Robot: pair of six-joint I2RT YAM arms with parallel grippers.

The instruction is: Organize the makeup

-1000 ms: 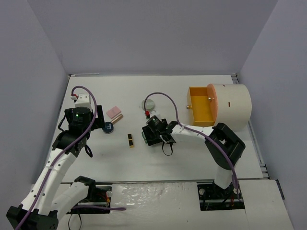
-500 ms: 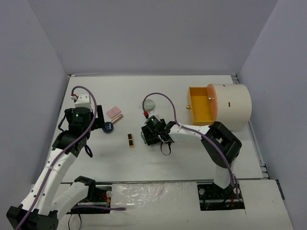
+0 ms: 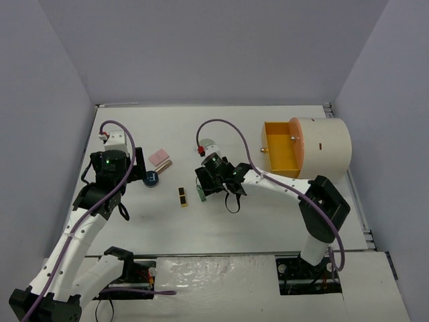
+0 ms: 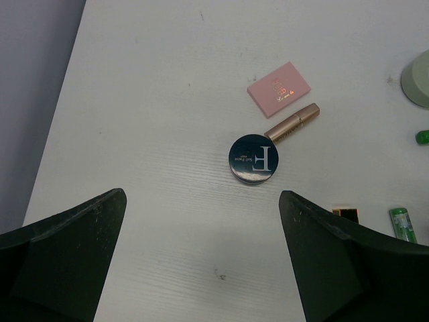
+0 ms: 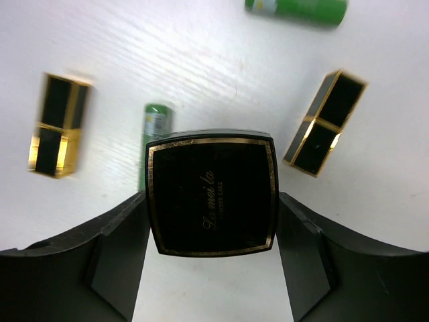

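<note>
A black square compact (image 5: pixel 210 193) with a gold border sits between the fingers of my right gripper (image 5: pixel 211 204), whose pads press on both its sides. Under its left edge lies a green tube (image 5: pixel 155 127). Two black-gold lipsticks (image 5: pixel 326 122) flank it, and another green tube (image 5: pixel 298 9) lies beyond. From above, the right gripper (image 3: pixel 213 178) is mid-table beside a green tube (image 3: pixel 200 195) and a lipstick (image 3: pixel 183 196). My left gripper (image 4: pixel 202 201) hangs open and empty short of a blue compact (image 4: pixel 253 159), a rose tube (image 4: pixel 292 121) and a pink palette (image 4: pixel 280 89).
A cream drum (image 3: pixel 326 149) stands at the back right with its orange drawer (image 3: pixel 279 149) pulled open toward the middle. A pale green compact (image 4: pixel 417 79) lies behind the right wrist. Grey walls close off the left, back and right.
My right gripper has shifted slightly toward the back left and its fingers have closed in on the black compact. The green tube beside it has come into view. The left arm is unchanged.
</note>
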